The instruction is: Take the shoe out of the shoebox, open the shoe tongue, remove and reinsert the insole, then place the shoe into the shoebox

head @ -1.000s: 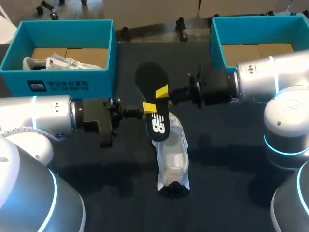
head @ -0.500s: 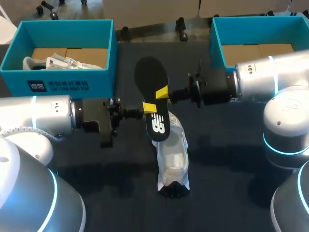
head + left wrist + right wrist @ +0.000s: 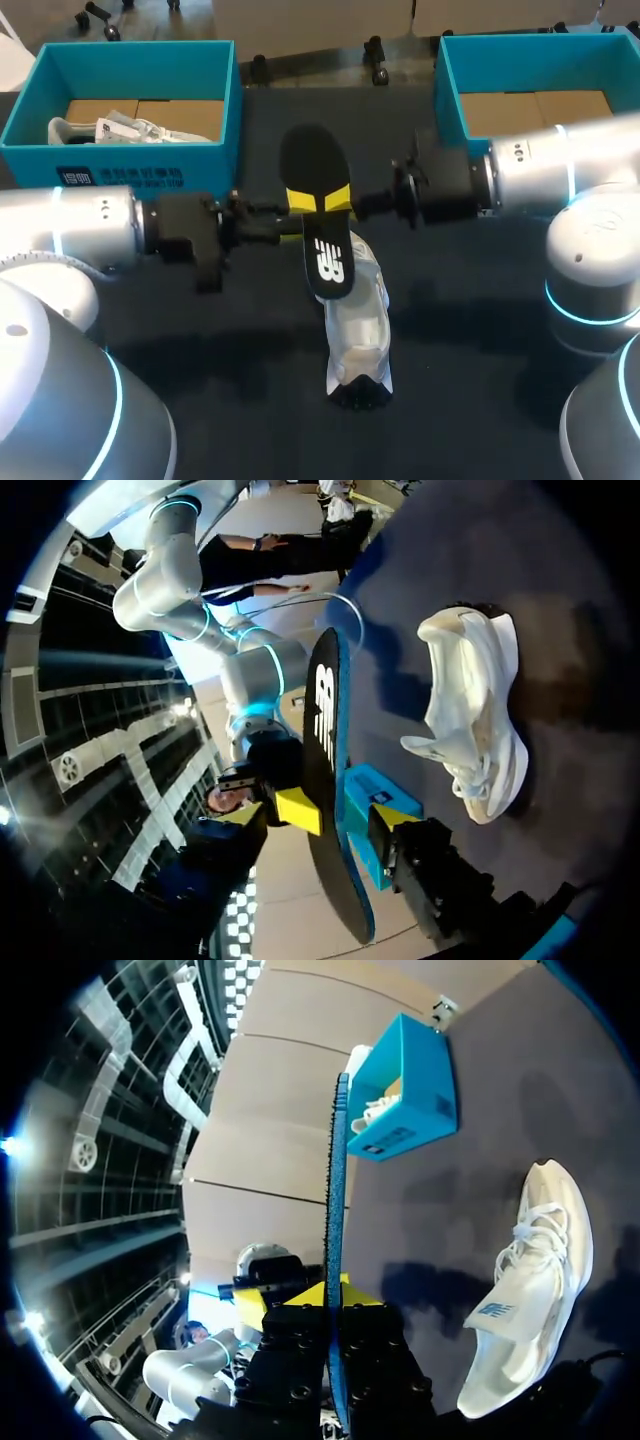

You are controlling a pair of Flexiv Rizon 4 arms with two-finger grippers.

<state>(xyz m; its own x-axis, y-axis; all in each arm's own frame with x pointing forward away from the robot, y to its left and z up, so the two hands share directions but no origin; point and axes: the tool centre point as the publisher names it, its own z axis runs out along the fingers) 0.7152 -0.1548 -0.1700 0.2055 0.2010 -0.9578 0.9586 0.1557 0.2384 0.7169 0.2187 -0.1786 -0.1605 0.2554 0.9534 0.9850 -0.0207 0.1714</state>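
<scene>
A black insole hangs in the air above a white shoe that lies on the dark table. My right gripper comes in from the right and is shut on the insole's edge. In the right wrist view the insole stands edge-on between the closed fingers of the right gripper. My left gripper is at the insole's other edge. In the left wrist view the left gripper is open, its yellow tips apart on either side of the insole. The shoe lies beyond.
A blue shoebox stands at the back left with a second white shoe and paper inside. Another blue box stands at the back right, behind my right arm. Bare dark table surrounds the shoe.
My left gripper has let go of the insole, its fingers spreading, and shifted slightly toward the far side. The right gripper closed on the insole and holds it alone.
</scene>
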